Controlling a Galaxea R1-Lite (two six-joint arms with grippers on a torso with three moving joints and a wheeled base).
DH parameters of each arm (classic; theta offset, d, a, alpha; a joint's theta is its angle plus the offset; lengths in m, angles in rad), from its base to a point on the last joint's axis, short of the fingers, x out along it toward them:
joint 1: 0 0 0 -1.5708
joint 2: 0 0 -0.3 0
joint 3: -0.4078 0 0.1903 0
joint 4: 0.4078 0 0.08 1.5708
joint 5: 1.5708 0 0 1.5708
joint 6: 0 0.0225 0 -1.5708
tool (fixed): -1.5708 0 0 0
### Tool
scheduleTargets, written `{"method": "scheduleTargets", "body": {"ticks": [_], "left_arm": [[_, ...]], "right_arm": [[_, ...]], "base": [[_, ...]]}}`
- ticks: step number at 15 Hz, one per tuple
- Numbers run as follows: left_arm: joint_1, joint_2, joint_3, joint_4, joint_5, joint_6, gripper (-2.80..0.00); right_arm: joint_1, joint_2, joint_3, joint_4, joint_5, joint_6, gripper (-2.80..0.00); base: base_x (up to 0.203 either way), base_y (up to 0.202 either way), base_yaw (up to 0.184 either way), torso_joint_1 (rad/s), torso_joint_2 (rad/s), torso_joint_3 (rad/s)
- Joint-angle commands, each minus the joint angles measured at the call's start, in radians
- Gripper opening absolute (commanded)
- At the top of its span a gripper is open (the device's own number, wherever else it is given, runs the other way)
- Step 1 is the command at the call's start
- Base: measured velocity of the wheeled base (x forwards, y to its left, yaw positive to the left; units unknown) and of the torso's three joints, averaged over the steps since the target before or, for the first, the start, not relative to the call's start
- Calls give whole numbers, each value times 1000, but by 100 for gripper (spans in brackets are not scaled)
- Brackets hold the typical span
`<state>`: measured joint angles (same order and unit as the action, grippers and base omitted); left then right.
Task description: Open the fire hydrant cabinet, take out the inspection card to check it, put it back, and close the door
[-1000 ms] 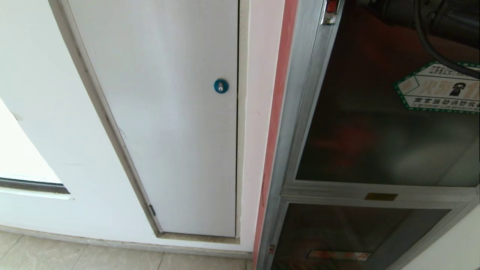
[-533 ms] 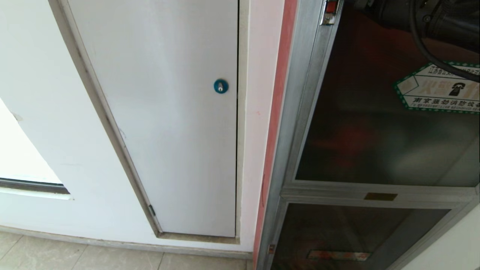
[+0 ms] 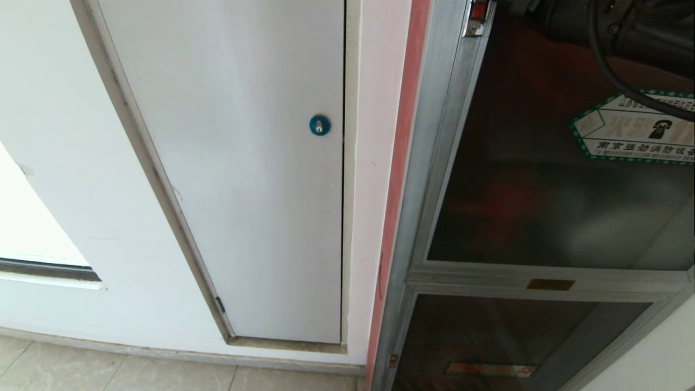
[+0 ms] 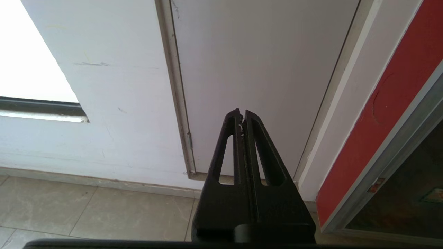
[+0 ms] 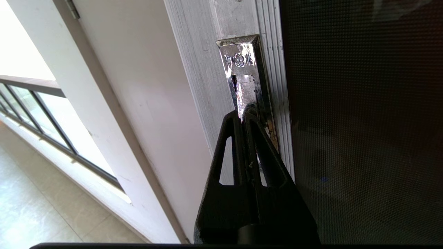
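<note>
The fire hydrant cabinet (image 3: 429, 163) fills the right of the head view, its silver frame beside a red strip. Its door (image 3: 543, 206), dark tinted glass with a green-edged hexagonal sticker (image 3: 635, 136), lies flush in the frame. Only part of my right arm (image 3: 624, 27) and its cable show at the top right. In the right wrist view my right gripper (image 5: 242, 113) is shut, its tips at the shiny metal latch (image 5: 242, 72) on the door's frame edge, next to the dark glass (image 5: 363, 121). My left gripper (image 4: 242, 112) is shut and empty, parked low. The inspection card is hidden.
A plain white panel with a blue round lock (image 3: 320, 125) sits left of the cabinet. Below the door is a smaller dark glass panel (image 3: 516, 336). A window (image 3: 32, 233) opens at the far left, above the tiled floor (image 3: 108, 374).
My right arm and its cable have edged slightly left at the top right of the head view. Nothing else has moved.
</note>
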<state>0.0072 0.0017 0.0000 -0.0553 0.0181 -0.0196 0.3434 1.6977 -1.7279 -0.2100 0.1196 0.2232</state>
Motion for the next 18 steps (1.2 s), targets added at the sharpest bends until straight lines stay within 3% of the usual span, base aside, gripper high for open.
{"method": "scheduleTargets", "body": {"ticks": [1,18], "left_arm": [[0,0,18,-1,0,0,-280],[0,0,18,-1,0,0,-280]], "right_arm": [[-1,8,1,0,0,2,-280],[-37,20,-1,-2,2,3,-280]], "base": [[0,0,0,0,0,0],[0,0,0,0,0,0]]}}
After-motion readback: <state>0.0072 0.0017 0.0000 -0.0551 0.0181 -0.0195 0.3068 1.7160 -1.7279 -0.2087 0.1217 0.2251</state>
